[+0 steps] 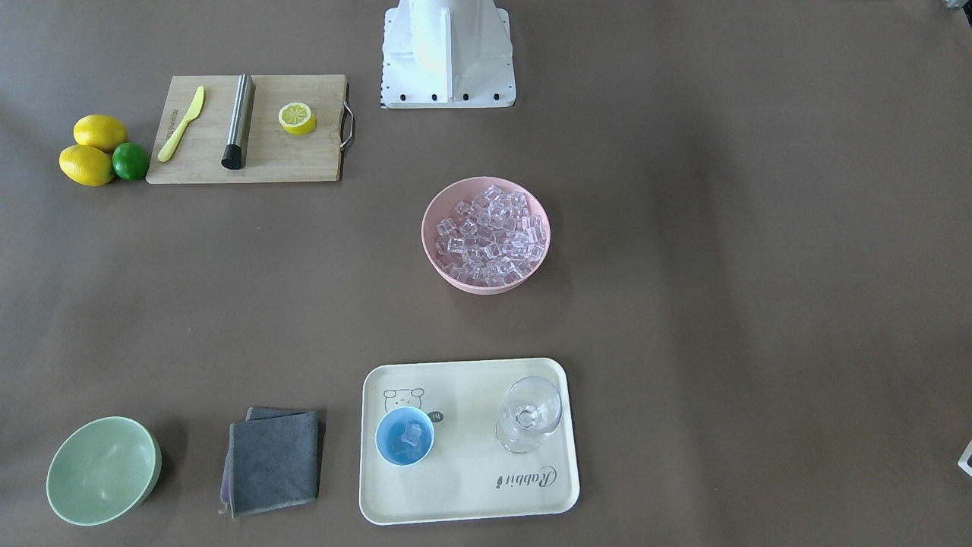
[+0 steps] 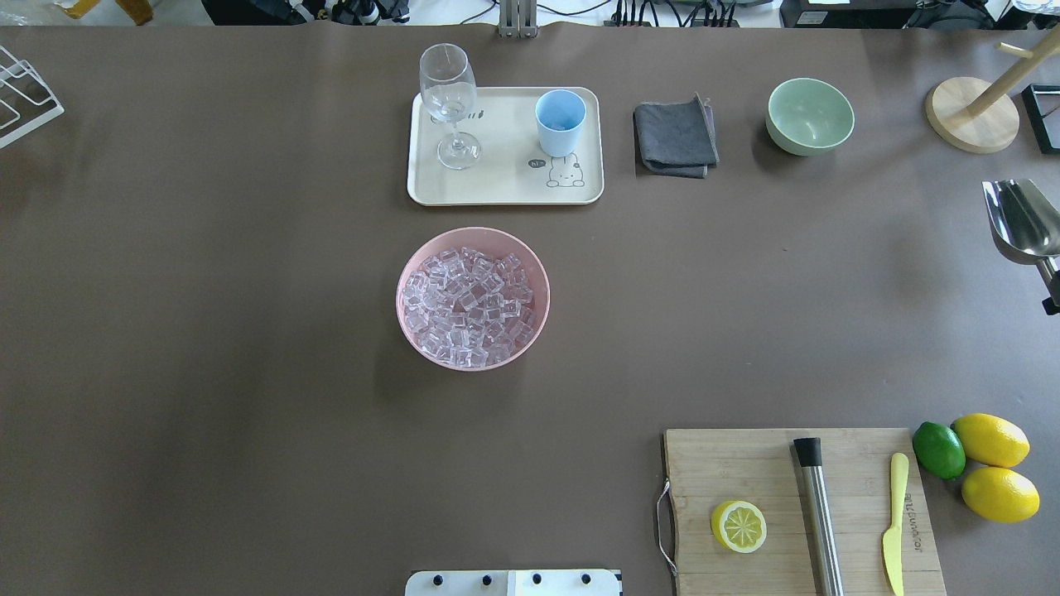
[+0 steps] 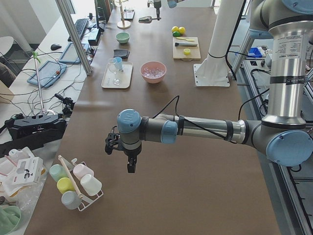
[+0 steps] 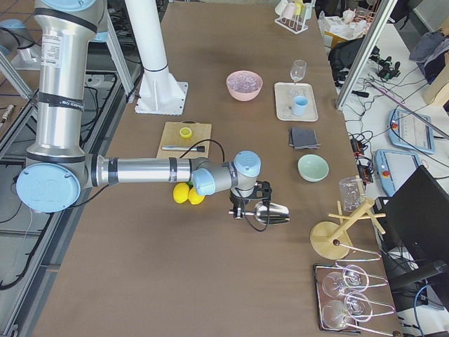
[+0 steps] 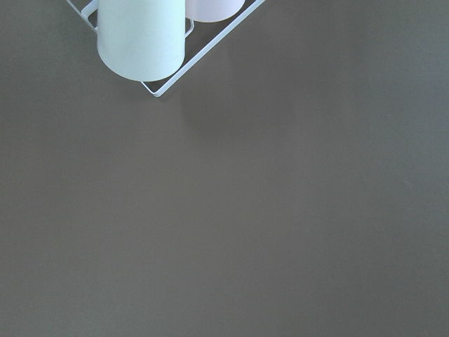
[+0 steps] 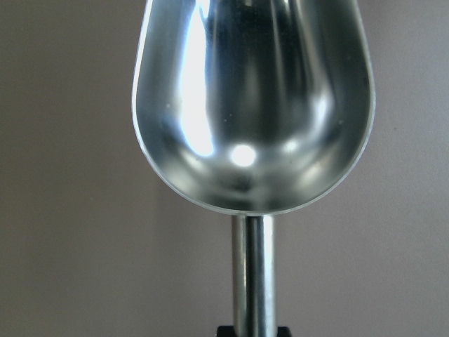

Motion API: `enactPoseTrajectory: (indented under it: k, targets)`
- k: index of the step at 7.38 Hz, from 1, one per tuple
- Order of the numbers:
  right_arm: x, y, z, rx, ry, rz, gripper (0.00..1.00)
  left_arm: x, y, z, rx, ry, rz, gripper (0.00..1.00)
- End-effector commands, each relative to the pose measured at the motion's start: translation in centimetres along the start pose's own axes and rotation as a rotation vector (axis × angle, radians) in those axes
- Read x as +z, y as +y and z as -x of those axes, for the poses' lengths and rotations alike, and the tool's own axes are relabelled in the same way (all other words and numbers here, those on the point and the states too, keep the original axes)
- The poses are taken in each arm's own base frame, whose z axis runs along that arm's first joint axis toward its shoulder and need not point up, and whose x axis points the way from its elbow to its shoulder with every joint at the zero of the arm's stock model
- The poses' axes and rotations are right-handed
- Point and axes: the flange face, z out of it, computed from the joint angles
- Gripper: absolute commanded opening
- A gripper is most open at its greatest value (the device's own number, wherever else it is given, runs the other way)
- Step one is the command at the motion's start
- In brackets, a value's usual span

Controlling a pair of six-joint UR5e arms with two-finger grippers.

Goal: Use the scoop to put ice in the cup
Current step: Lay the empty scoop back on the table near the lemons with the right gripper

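Note:
The ice [image 1: 490, 232] fills a pink bowl [image 2: 410, 331] at the table's middle. The light-blue cup [image 1: 405, 435] stands on a cream tray [image 1: 471, 494] and holds a few ice cubes [image 1: 411, 434]. My right gripper [image 4: 247, 208] is shut on the handle of the steel scoop [image 2: 1023, 219], held in the air at the table's far right end. In the right wrist view the scoop [image 6: 252, 105] is empty. My left gripper [image 3: 120, 149] hangs over the table's left end, far from the bowl. I cannot tell whether it is open or shut.
A clear stemmed glass [image 1: 529, 414] shares the tray. A grey cloth [image 2: 675, 136] and a green bowl [image 2: 810, 116] lie beside it. A cutting board [image 2: 745, 463] carries a lemon half, a steel cylinder and a knife. A cup rack [image 3: 73, 186] is off to one side of the left gripper.

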Motion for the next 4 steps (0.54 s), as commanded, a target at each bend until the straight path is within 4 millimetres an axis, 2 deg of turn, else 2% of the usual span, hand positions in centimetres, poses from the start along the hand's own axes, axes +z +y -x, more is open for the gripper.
enactPoseTrajectory:
  k: [1, 4]
  targets:
    - [1.5, 0.9, -0.9, 0.012, -0.034, 0.022, 0.00, -0.2, 0.2, 0.1, -0.015, -0.001, 0.010, 0.99]
    - [3.1, 0.7, -1.3, 0.014, -0.042, 0.048, 0.00, 0.0, 0.2, -0.2, -0.010, -0.001, 0.014, 0.99]
